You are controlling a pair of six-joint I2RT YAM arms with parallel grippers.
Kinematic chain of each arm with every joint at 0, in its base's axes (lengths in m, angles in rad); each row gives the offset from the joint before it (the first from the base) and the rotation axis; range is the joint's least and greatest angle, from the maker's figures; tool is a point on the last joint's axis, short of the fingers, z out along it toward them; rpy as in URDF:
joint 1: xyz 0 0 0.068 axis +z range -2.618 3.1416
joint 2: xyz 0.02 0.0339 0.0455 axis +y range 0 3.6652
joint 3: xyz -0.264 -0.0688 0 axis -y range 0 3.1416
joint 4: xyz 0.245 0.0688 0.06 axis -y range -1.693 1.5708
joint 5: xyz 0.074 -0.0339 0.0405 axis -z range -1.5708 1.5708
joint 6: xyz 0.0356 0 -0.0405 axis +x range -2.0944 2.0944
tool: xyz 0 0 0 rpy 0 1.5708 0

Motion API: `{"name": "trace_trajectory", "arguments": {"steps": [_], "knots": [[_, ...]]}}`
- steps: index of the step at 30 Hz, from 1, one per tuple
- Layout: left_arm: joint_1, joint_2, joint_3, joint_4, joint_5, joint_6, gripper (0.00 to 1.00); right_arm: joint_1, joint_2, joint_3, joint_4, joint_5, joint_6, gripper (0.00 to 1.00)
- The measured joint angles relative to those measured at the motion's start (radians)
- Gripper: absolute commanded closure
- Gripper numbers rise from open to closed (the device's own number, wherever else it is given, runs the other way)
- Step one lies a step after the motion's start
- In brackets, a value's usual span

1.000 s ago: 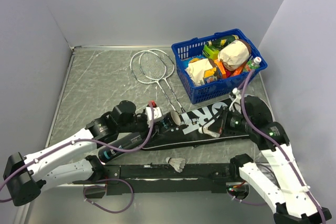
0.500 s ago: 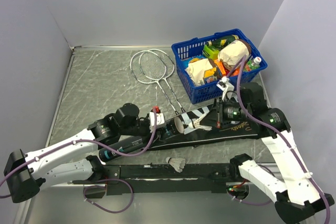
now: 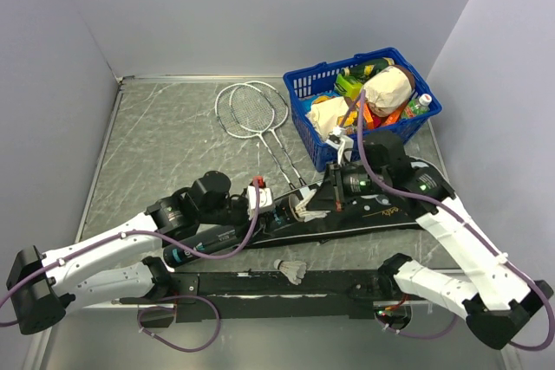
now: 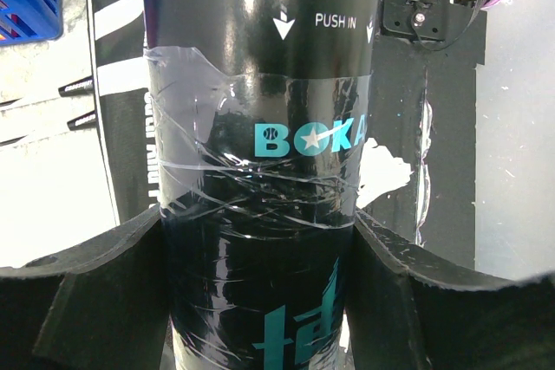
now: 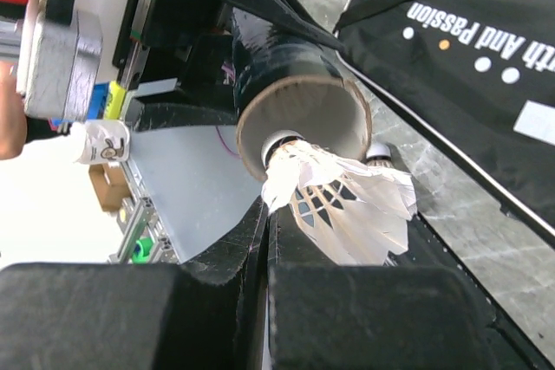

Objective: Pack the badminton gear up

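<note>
L gripper (image 4: 258, 249) has its jaws spread wide round the tube (image 4: 260, 84), pads on both sides, gripping it. The tube sits low along the table (image 3: 156, 145), open mouth facing right; resting or lifted, can't tell. 2 rackets (image 3: 251, 114) lie crossed at the back, handles reaching up to the bag, not packed. 1 spare shuttle (image 3: 290, 269) lies near the front edge, untouched. R gripper (image 5: 267, 214) is fully closed, pinching a shuttle (image 5: 342, 201) by the feathers. Cork end leads and sits right at the tube mouth, looks just inside the rim; feathers all outside.

Step, my read: loading 1st shuttle into tube, so early in the job. Next move prob needs R to push straight along the tube axis w/ L steadying, then release w/o crushing feathers. The skirt is nearly as wide as the mouth, so alignment matters.

Containers:
- tube: nothing seen inside past the cork, depth hidden.
- bag (image 3: 381, 210): black, flat on table below R arm, just beside tube mouth. Zipped or open, can't tell; nothing seen in it.
- basket (image 3: 297, 88): blue, back right, full of groceries (packets, bottles, paper-wrapped lump). Not gear.
</note>
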State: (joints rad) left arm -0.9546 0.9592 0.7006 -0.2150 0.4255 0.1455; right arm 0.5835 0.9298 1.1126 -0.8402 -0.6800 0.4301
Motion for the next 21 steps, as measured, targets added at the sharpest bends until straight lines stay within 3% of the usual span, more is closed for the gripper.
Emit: {"name": "trace_trajectory", "arguments": {"steps": [9,21], "knots": [[-0.002,-0.017,0.0,0.0,0.008,0.0,0.99,0.092,0.07,-0.032,0.149,0.01,0.061,1.0],[-0.003,-0.033,-0.01,-0.037,0.015,0.001,0.99,0.207,0.088,-0.205,0.417,0.023,0.184,1.0]]}}
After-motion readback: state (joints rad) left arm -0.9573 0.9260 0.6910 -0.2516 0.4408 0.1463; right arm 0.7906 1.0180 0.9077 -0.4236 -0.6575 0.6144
